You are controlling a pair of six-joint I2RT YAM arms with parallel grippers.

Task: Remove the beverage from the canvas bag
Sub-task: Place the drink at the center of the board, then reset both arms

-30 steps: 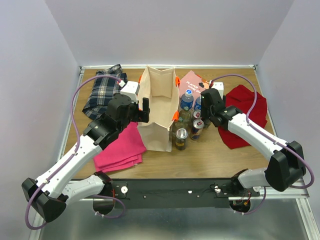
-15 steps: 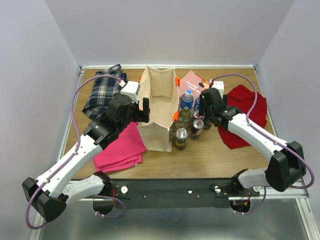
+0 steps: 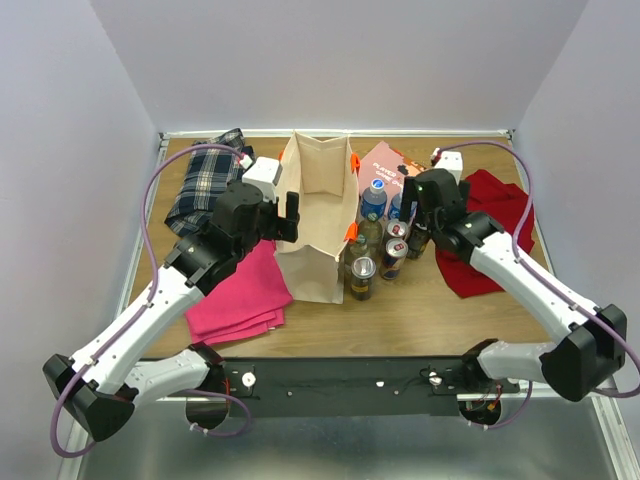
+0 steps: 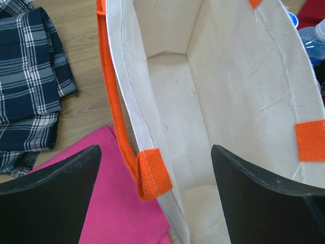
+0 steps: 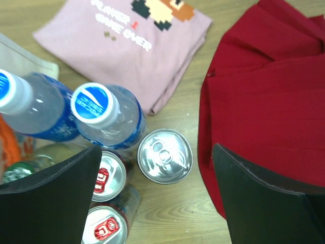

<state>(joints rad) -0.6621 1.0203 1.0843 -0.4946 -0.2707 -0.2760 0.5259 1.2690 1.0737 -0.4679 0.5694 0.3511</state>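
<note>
The beige canvas bag (image 3: 318, 215) stands upright mid-table with orange handles (image 4: 114, 117). My left gripper (image 3: 289, 216) is open and straddles the bag's left wall (image 4: 155, 170); inside, only bare canvas shows. Right of the bag stands a cluster of beverages: two blue-capped bottles (image 3: 375, 200) (image 5: 109, 114) and several cans (image 3: 362, 270). My right gripper (image 3: 418, 236) hangs open above a silver-topped can (image 5: 165, 155), which stands on the wood between its fingers (image 5: 56, 198), untouched. Two red-tabbed cans (image 5: 109, 175) stand just left of it.
A plaid cloth (image 3: 205, 180) lies at the back left and a folded pink cloth (image 3: 240, 295) in front of it. A pale pink printed shirt (image 5: 132, 40) lies behind the drinks, and a red cloth (image 5: 274, 91) to their right.
My right gripper has opened wide and drawn up and back from the silver-topped can, which stays on the table. The left arm has barely moved.
</note>
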